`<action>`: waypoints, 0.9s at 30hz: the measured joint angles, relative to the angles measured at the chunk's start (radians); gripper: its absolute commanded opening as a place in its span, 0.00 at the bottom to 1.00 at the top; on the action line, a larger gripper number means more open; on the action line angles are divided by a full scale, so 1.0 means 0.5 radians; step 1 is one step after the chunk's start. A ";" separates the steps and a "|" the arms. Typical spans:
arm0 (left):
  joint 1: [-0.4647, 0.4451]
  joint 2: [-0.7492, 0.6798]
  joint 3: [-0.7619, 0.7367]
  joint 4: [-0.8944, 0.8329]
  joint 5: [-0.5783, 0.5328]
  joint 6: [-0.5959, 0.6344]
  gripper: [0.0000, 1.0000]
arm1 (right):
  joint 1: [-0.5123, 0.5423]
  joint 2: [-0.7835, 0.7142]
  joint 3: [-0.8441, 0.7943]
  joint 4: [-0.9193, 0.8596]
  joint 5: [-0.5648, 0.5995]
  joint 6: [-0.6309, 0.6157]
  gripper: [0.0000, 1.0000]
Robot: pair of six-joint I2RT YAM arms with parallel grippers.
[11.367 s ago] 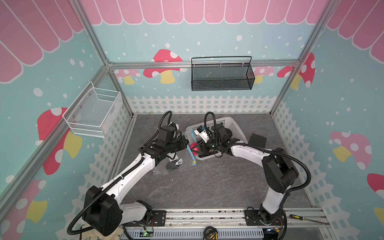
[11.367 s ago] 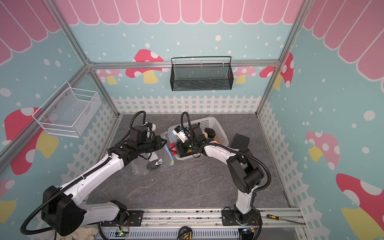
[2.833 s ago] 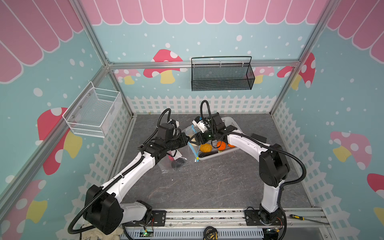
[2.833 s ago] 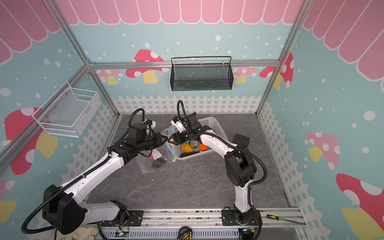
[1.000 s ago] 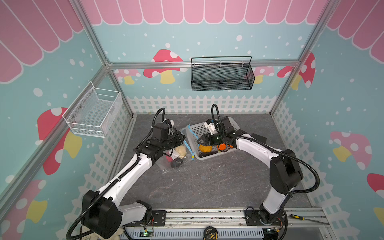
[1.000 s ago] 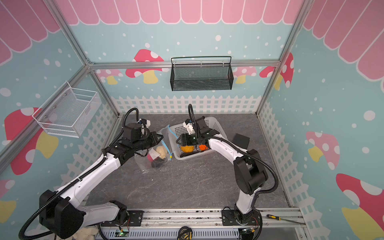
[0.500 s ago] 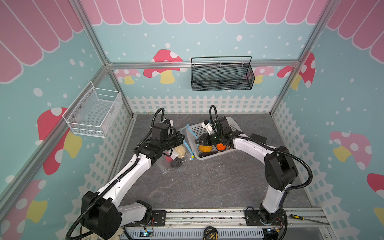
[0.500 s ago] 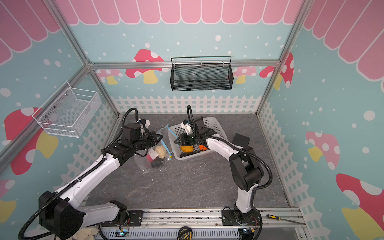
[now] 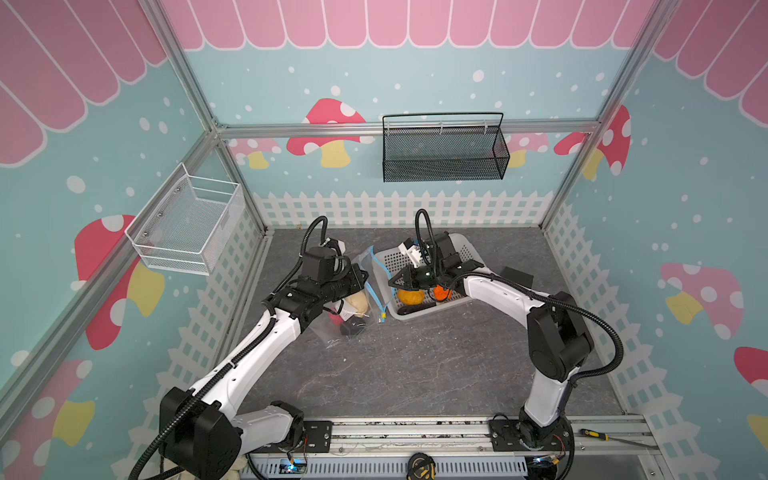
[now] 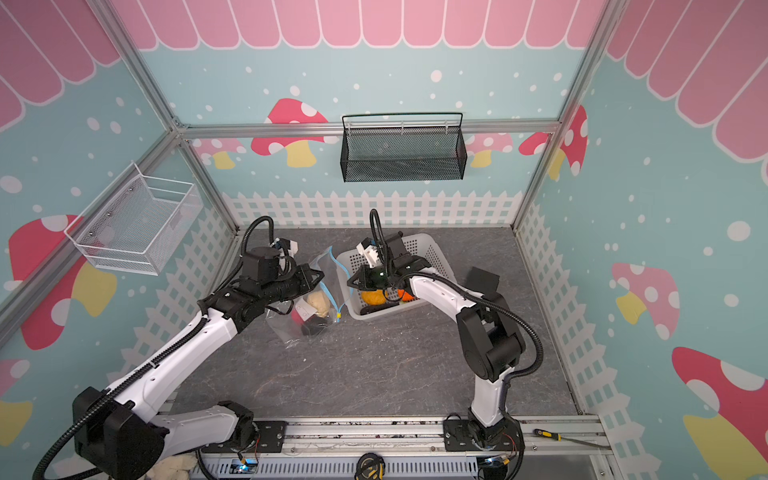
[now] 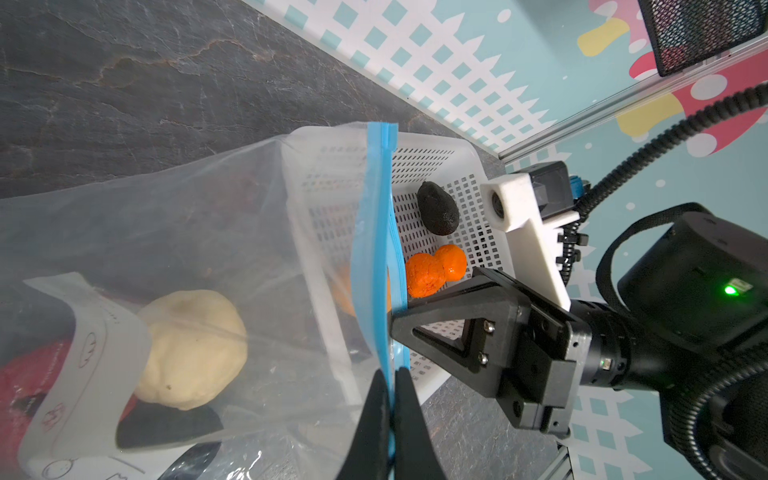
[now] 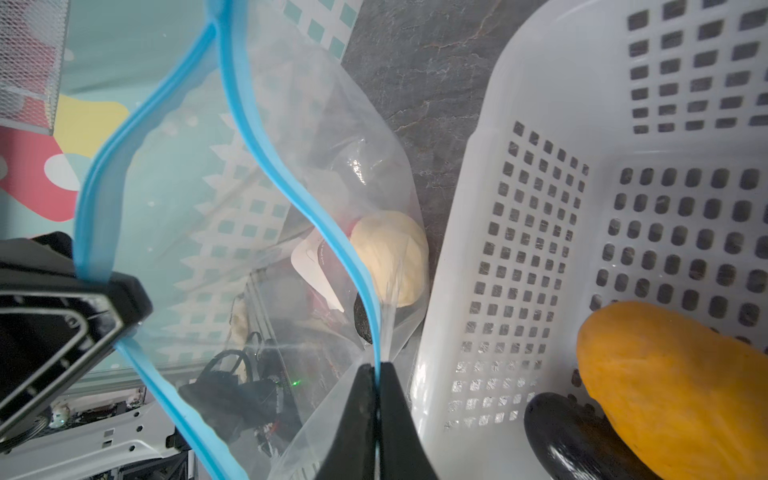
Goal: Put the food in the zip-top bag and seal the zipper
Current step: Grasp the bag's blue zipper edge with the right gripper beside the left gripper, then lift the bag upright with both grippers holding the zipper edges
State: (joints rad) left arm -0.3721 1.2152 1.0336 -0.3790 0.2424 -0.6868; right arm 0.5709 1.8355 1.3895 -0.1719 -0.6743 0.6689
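The clear zip-top bag (image 9: pixel 353 320) lies left of the white basket (image 9: pixel 471 249), its mouth raised. My left gripper (image 11: pixel 392 382) is shut on one lip of the blue zipper (image 11: pixel 376 232). My right gripper (image 12: pixel 377 374) is shut on the opposite lip (image 12: pixel 266 158), so the mouth gapes between them. Food inside the bag: a cream lump (image 9: pixel 358 302), a red piece (image 11: pixel 25 386) and a black lump (image 10: pixel 311 328). Food in the basket: a yellow-orange piece (image 12: pixel 673 382), bright orange pieces (image 11: pixel 434 270), a black lump (image 11: pixel 438 208) and a long dark piece (image 12: pixel 569 436).
A black mesh basket (image 9: pixel 442 149) hangs on the back wall and a white wire basket (image 9: pixel 187 224) on the left wall. A black block (image 9: pixel 515 276) sits right of the white basket. White fence walls ring the grey floor.
My right gripper was already at the bag's near lip and closed on it. My left gripper kept its hold on the far lip.
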 measured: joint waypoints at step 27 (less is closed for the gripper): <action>0.075 -0.249 0.268 -0.222 -0.076 0.005 0.00 | 0.174 0.020 0.824 -0.507 0.164 -0.147 0.02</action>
State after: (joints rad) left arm -0.3347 1.0908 1.1675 -0.4900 0.2047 -0.6846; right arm 0.6579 1.8454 1.8015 -0.4255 -0.5922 0.5953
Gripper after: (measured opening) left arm 0.047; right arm 0.052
